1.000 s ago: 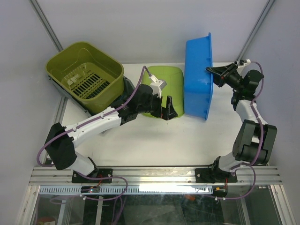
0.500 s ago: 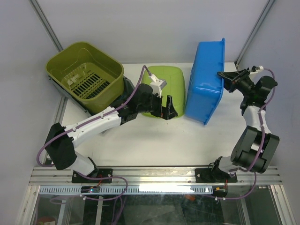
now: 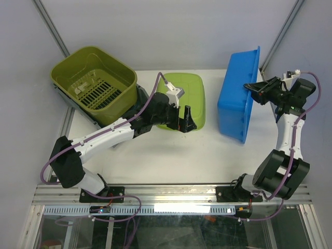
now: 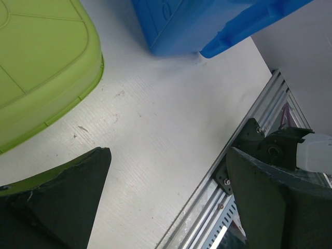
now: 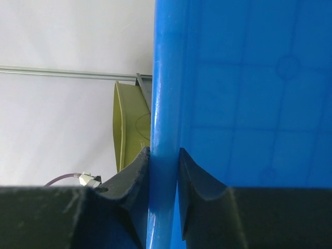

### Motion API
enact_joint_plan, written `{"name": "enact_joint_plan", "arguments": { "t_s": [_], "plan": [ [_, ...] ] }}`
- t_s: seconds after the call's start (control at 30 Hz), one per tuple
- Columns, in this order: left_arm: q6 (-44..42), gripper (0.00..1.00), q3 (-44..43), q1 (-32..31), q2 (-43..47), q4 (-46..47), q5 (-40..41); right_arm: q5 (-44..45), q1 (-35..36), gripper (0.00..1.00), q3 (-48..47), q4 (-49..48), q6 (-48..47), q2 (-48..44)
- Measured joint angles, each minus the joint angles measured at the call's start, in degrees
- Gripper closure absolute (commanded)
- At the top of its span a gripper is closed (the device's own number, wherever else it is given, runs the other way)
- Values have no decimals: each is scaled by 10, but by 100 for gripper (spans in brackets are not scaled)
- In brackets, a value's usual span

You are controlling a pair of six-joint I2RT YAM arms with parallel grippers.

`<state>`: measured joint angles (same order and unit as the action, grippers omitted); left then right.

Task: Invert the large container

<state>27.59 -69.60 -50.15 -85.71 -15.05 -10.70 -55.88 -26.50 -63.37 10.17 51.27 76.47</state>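
The blue tub [image 3: 236, 101] is now farther to the right than it was a moment ago. It was right next to the green lid [image 3: 188, 92]; now a strip of bare table [image 3: 171, 155] lies between them. The right arm has swung out to the right with it. The left arm has not moved.

The right gripper [image 3: 254, 87] pinches the tub's rim, one finger on each side of the thin blue edge – the right wrist view shows this up close [image 5: 163, 161]. The tub stands tipped on its side, its lower long edge on the table, its open side facing that gripper.

The left gripper [image 3: 184, 120] is spread wide and holds nothing. It hangs over the near edge of the green lid, and the tub is well off to its right.

There is a raised mark on the tub's wall [image 4: 207, 21], but it cannot be read.

Count – one blue tub, one green lid, one green basket [image 3: 93, 83], two arms.
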Motion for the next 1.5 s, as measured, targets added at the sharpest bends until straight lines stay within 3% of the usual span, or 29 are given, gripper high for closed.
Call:
{"name": "enact_joint_plan", "arguments": {
  "t_s": [0.3,0.63,0.9,1.07,1.27,1.5],
  "plan": [
    [1,1,-3,0,-9,0,0,15,46,100,6,-12,16,-17],
    [1,1,-4,8,-12,-4,20,15,161,100,74,-207,201,-12],
    [1,1,-4,19,10,-4,31,30,171,100,95,-378,331,32],
    [1,1,-4,20,11,-4,29,18,151,100,136,-457,370,38],
    [0,1,-4,20,11,-4,25,-20,69,100,180,-513,420,17],
    [0,1,-9,20,11,-5,12,-52,-24,98,198,-467,403,-19]
  ]
}}
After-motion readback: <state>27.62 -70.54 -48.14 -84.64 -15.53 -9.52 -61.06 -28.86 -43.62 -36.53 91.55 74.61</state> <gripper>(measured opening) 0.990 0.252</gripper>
